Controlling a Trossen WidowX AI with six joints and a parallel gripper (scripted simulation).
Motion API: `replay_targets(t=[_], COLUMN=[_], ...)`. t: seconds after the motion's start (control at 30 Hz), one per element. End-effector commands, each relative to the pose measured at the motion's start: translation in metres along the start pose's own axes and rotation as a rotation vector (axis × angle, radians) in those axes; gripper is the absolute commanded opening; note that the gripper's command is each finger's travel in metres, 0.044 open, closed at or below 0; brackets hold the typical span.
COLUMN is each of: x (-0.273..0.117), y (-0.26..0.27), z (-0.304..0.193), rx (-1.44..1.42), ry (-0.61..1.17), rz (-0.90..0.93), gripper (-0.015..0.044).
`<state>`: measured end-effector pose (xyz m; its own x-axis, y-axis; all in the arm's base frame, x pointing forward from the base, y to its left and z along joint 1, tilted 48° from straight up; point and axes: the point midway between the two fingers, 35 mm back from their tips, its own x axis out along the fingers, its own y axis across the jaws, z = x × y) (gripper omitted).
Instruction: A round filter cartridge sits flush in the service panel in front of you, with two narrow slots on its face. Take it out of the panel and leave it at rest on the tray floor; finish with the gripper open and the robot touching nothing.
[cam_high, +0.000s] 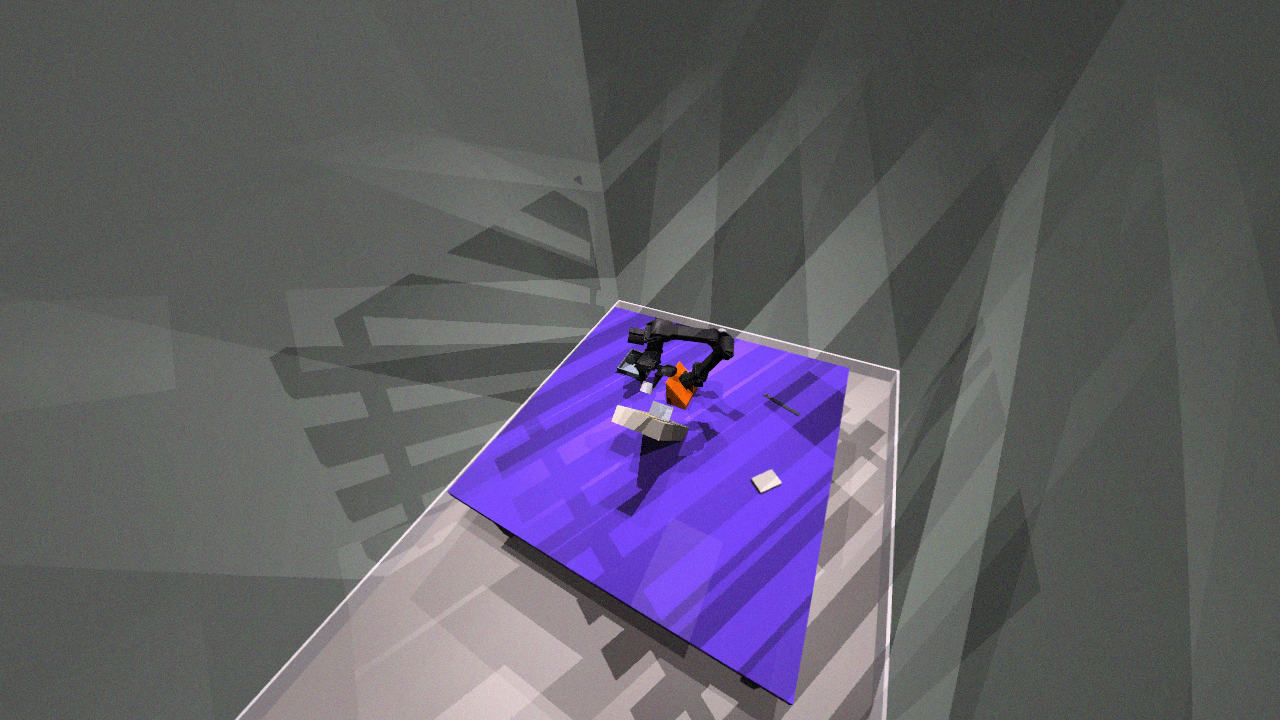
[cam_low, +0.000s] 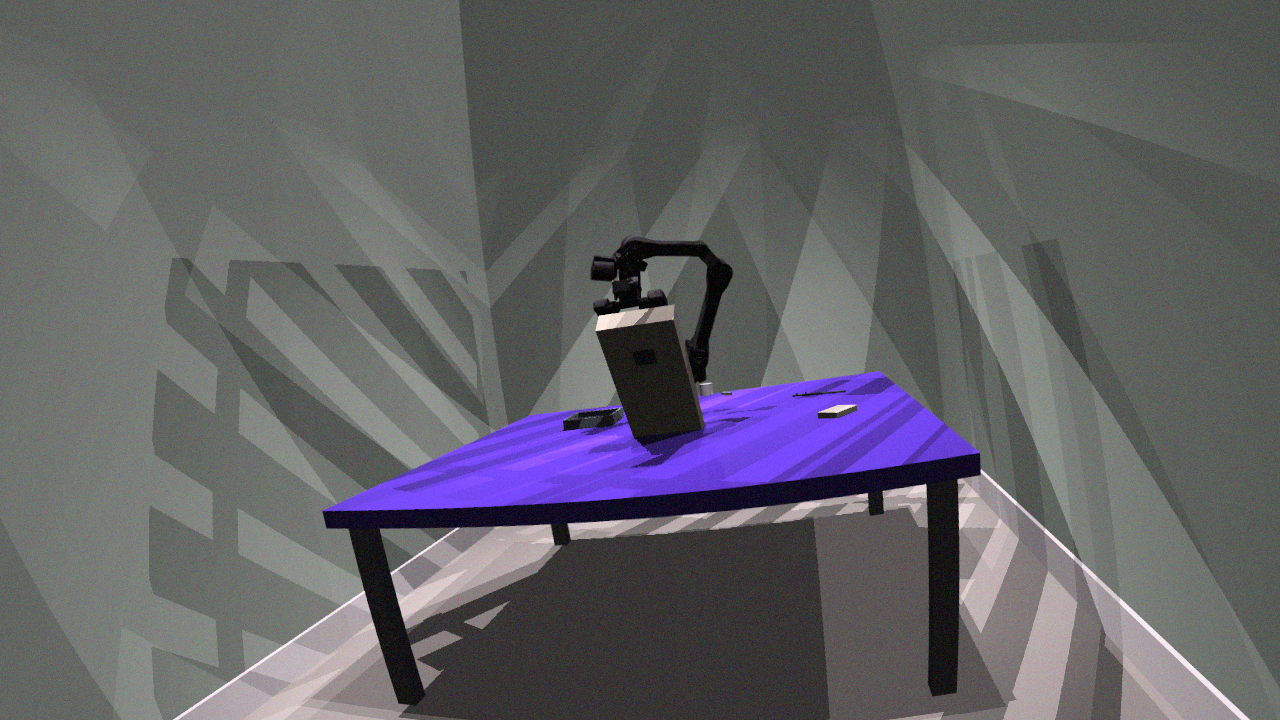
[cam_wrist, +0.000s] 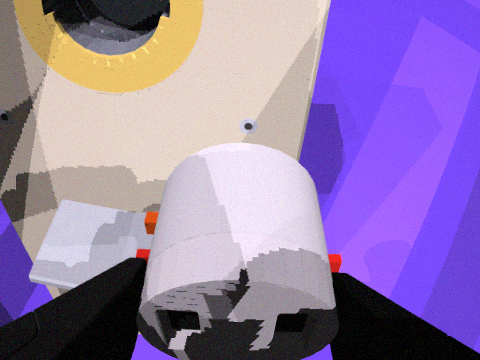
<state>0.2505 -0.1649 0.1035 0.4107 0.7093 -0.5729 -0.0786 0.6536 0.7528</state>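
Note:
The white round cartridge (cam_wrist: 245, 210) (cam_high: 646, 387) is out of the service panel (cam_wrist: 200, 115) (cam_high: 648, 425) (cam_low: 653, 385). My gripper (cam_wrist: 238, 283) is shut on its sides. Its two dark slots face the wrist camera, and small red and orange tabs show at its sides. The panel's round opening, ringed by a yellow collar (cam_wrist: 117, 75), is empty of the cartridge. In the top view the cartridge hangs between the panel and the tray (cam_low: 572, 424). The tray stands on the table. In the exterior view the panel hides the fingertips and cartridge.
A pale grey ledge (cam_wrist: 72, 245) (cam_high: 660, 410) juts out at the panel's lower part. An orange block (cam_high: 680, 391) stands beside the arm. A thin dark rod (cam_high: 781, 404) (cam_low: 819, 394) and a flat white block (cam_high: 766, 481) (cam_low: 837, 411) lie farther right on the table.

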Motion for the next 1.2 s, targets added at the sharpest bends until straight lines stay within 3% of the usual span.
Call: replay_targets(t=[0.0, 0.23, 0.67, 1.17], x=[0.000, 0.002, -0.022, -0.057], y=[-0.017, -0.033, -0.111, -0.185], z=[0.002, -0.005, -0.045, -0.094], rx=[-0.025, 0.028, 0.464, 0.947], ry=[-0.004, 0.015, 0.059, -0.014], rz=[-0.009, -0.026, -0.282, -0.581], gripper=[0.0000, 0.0000, 0.0000, 0.0000])
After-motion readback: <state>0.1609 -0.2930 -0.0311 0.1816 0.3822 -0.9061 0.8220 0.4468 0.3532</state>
